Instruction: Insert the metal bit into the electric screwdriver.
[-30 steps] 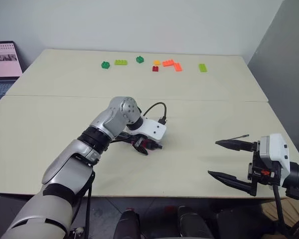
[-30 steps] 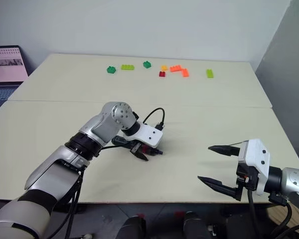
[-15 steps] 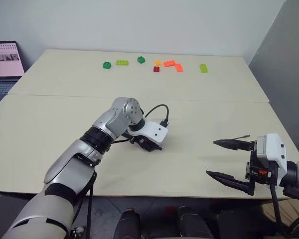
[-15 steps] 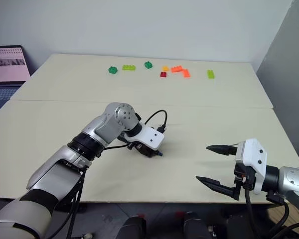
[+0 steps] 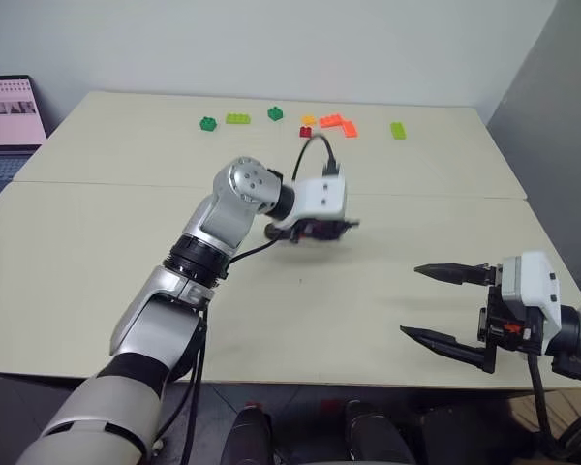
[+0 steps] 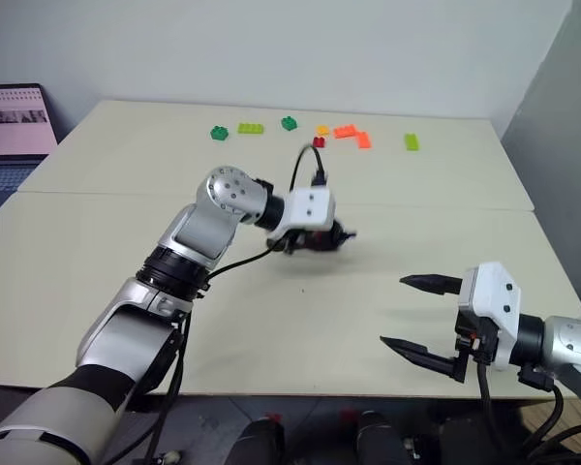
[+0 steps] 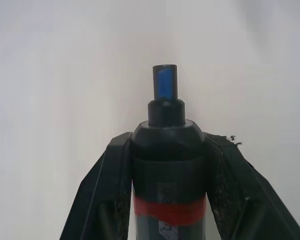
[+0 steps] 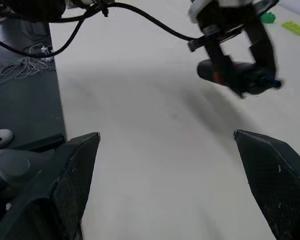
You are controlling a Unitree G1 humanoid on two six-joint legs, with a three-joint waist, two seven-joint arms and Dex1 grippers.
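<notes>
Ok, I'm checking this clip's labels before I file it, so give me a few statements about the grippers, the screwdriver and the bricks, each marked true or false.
1. The left gripper is shut on the electric screwdriver. True.
2. The screwdriver lies flat on the table. False: it is held up above the tabletop.
3. The right gripper is open and holds nothing between its fingers. True.
4. The screwdriver's tip is blue, with a red band further back on the body. True.
5. The toy bricks sit at the near edge, beside the right gripper. False: they lie in a row near the far edge.
</notes>
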